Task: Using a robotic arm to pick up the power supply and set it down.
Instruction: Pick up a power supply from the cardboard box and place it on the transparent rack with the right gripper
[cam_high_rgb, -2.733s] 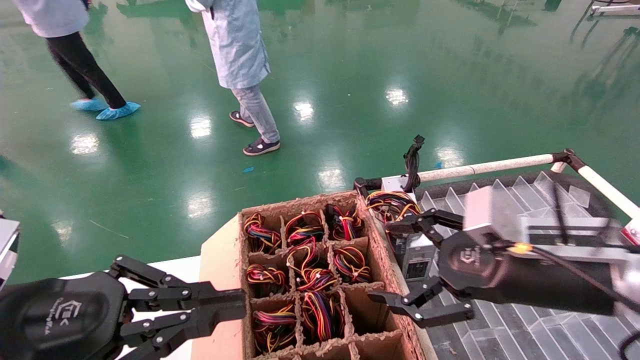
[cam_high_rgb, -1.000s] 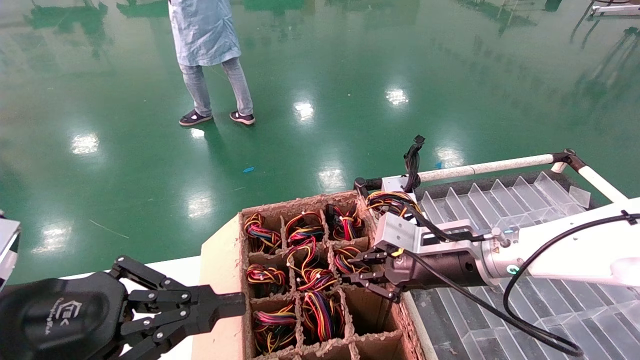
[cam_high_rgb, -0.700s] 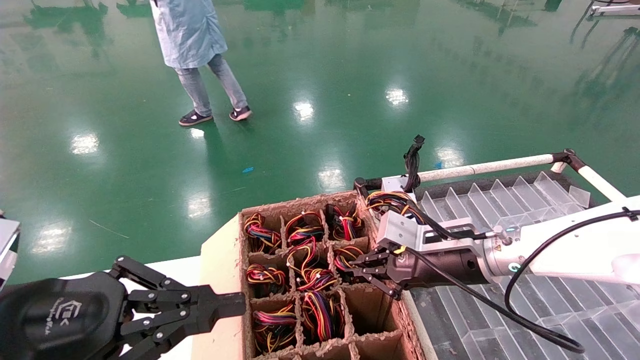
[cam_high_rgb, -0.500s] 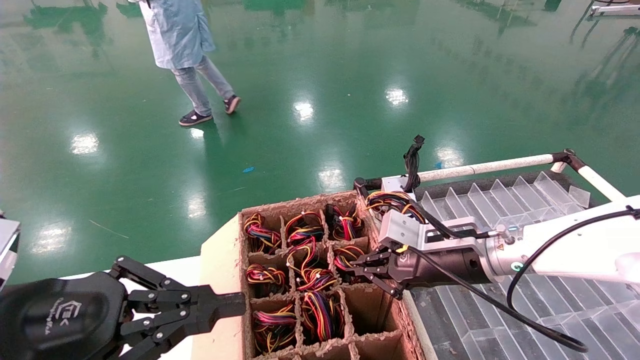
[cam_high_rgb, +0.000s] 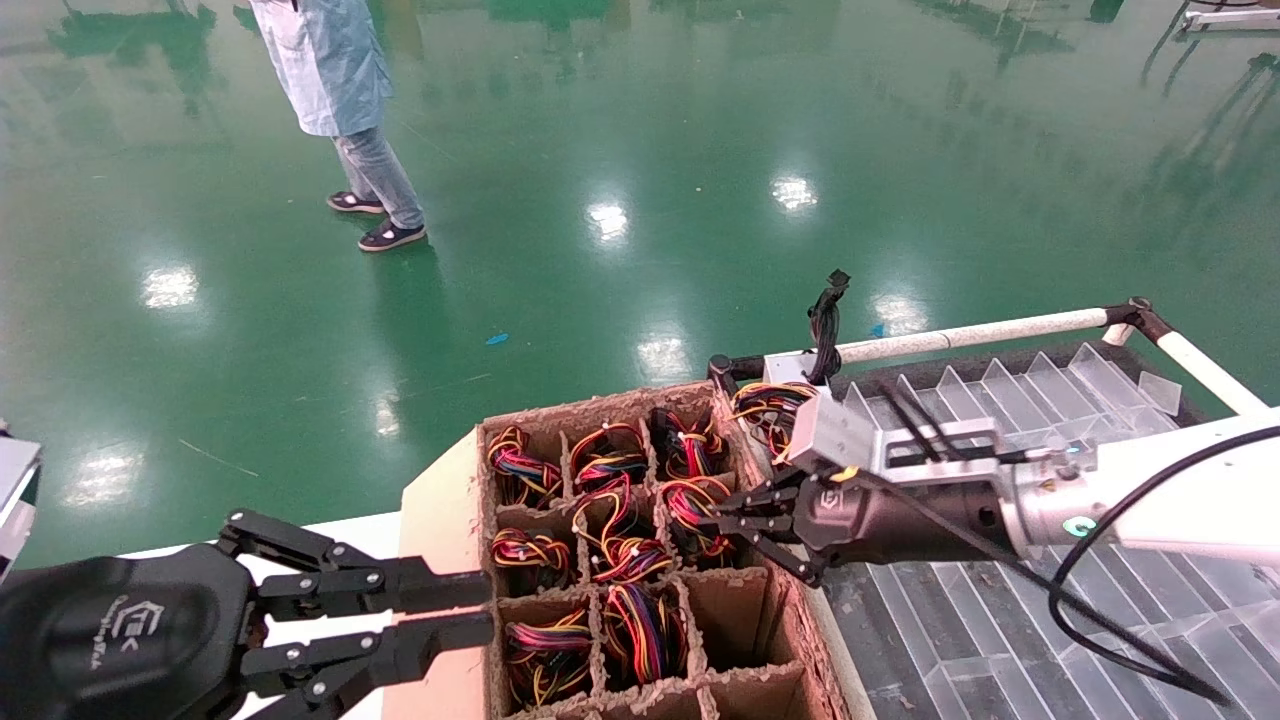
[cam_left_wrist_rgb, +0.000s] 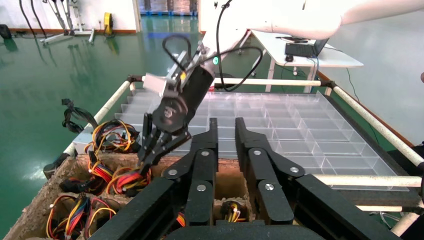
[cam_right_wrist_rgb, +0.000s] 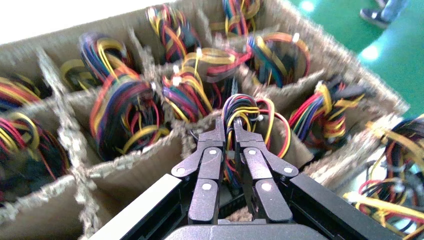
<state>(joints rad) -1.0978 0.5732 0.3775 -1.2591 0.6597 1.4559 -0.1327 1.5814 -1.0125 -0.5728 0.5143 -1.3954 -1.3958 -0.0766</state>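
Observation:
The power supply sits in the middle cell of the right-hand column of a cardboard crate. Only its coiled, mostly red wire bundle (cam_high_rgb: 690, 503) (cam_right_wrist_rgb: 252, 107) (cam_left_wrist_rgb: 125, 179) shows above the cell; the grey box is hidden below. My right gripper (cam_high_rgb: 718, 528) (cam_right_wrist_rgb: 229, 126), on the robotic arm with the grey box at its wrist (cam_high_rgb: 850, 440), reaches in from the right and is shut on that bundle. My left gripper (cam_high_rgb: 490, 607) (cam_left_wrist_rgb: 226, 125) hangs parked at the crate's near-left side, its fingers a little apart and holding nothing.
The divided cardboard crate (cam_high_rgb: 440, 540) holds several other wire bundles with blue and purple strands. Right of it lies a clear plastic compartment tray (cam_high_rgb: 1060, 390) framed by a white tube rail (cam_high_rgb: 980, 330). A grey unit with yellow-orange-black wires (cam_high_rgb: 775, 400) stands at the tray's far-left corner. A person (cam_high_rgb: 330, 90) walks on the green floor.
My right gripper swung from over the tray into the crate, shut on the red bundle and drew it up slightly. My left gripper's fingers parted a little. The person walked left.

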